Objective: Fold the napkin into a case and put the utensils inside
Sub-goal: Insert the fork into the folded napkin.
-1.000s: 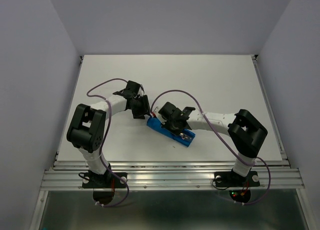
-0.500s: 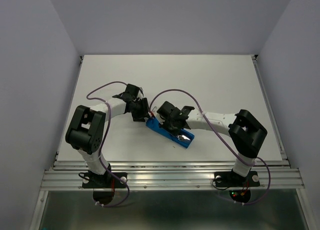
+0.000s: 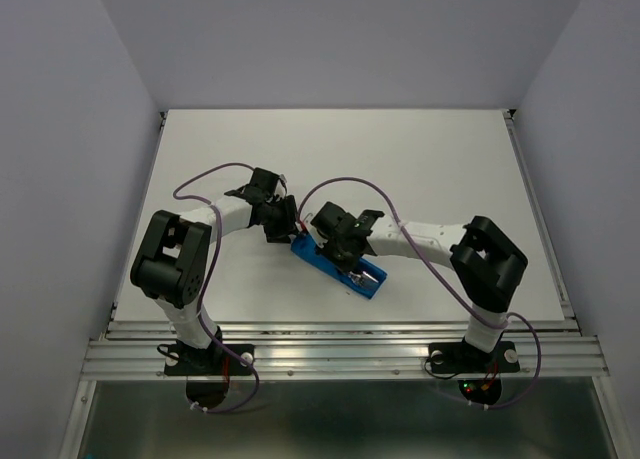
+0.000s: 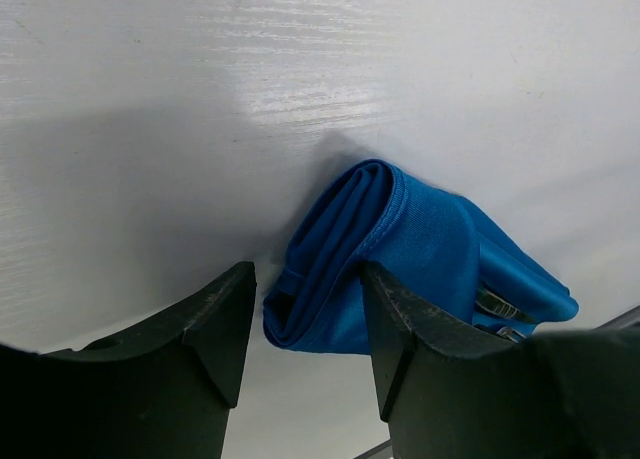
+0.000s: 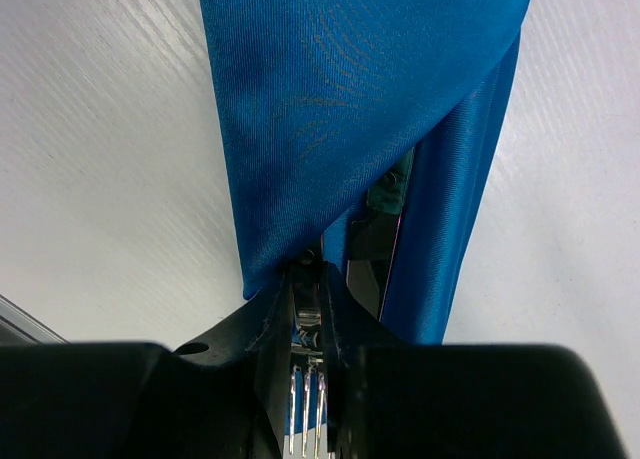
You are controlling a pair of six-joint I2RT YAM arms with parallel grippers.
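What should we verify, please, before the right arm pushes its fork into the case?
1. Fork gripped in shut right jaws: ok.
2. Fork lined up with case mouth: ok.
3. Left jaws open, either side of case's folded end: ok.
4. Case folded, lying on table: ok.
5. Other metal utensil inside case: ok.
6. Room left in the pocket: cannot tell.

I count one folded blue case [image 3: 322, 255], one white table [image 3: 450, 159] and two grippers: the left gripper [image 4: 305, 289] and the right gripper [image 5: 307, 279]. I make out two utensils, one metal fork [image 5: 305, 404] and one other metal utensil.
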